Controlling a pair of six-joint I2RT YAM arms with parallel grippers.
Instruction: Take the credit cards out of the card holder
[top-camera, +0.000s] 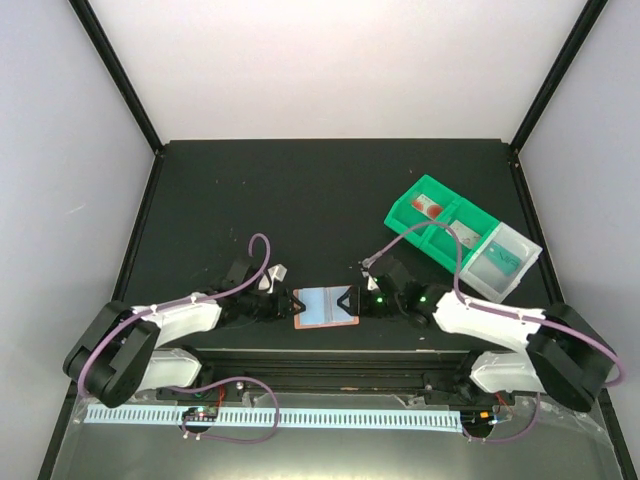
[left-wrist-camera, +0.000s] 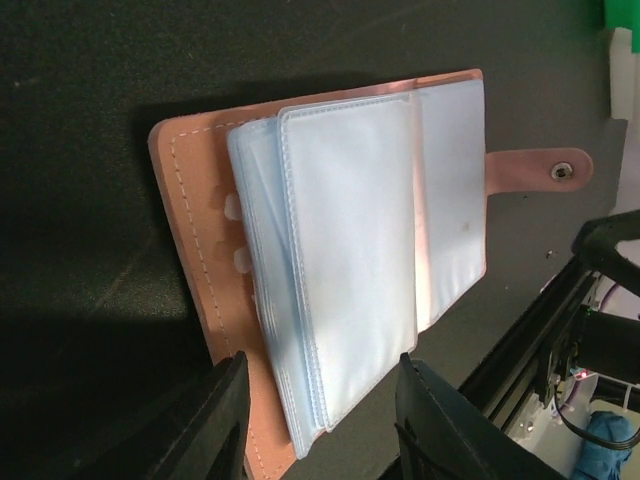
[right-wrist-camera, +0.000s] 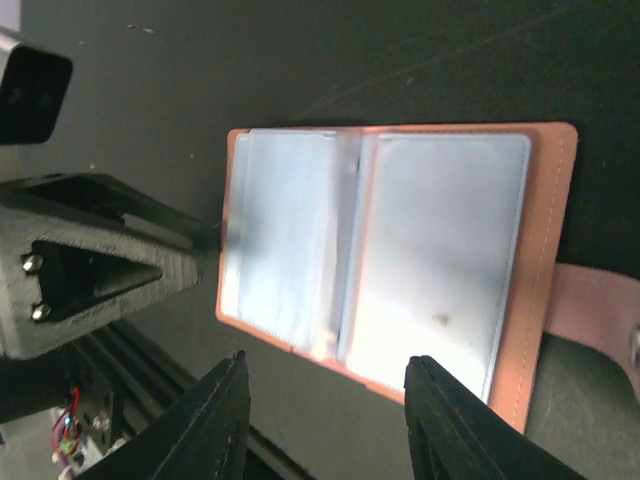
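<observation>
- Black matte table (top-camera: 300, 190), faintly scuffed in the wrist views. Plain pale walls (top-camera: 330, 60) closed it in on three sides, with black frame posts (top-camera: 115, 70) running up at the corners.
- Black rail (top-camera: 330, 365) ran along the near edge, with a light-blue perforated strip (top-camera: 300, 417) below it, in front of the arm bases.
- Card holder (top-camera: 325, 305) lay open and flat, centred near the table's front edge, directly between the two arms.
- Holder cover was salmon-pink and leather-like, with a row of pale stitching inside the border and rounded corners.
- Snap tab (left-wrist-camera: 540, 170) stuck out from one short edge, round-ended, with a small metal stud in it.
- Sleeves (left-wrist-camera: 350, 260) inside were pale-blue translucent plastic, glossy, with seamed edges, stacked and fanned like pages.
- Whether credit cards sat in the sleeves could not be told.
- Left gripper (left-wrist-camera: 322, 368) was at the holder's left edge, black fingers parted, the sleeve stack's near corner showing between them. Whether it pinched anything could not be told.
- Right gripper (right-wrist-camera: 328, 365) was at the opposite edge, fingers likewise parted with the holder's near edge showing between them. Grip could not be told either.
- Green bin (top-camera: 400, 213) was hard plastic with dividers, set askew, well apart at the right rear. A pale translucent box (top-camera: 530, 250) touched its outer end.
- Purple cables (top-camera: 262, 250) looped over both white arms.
</observation>
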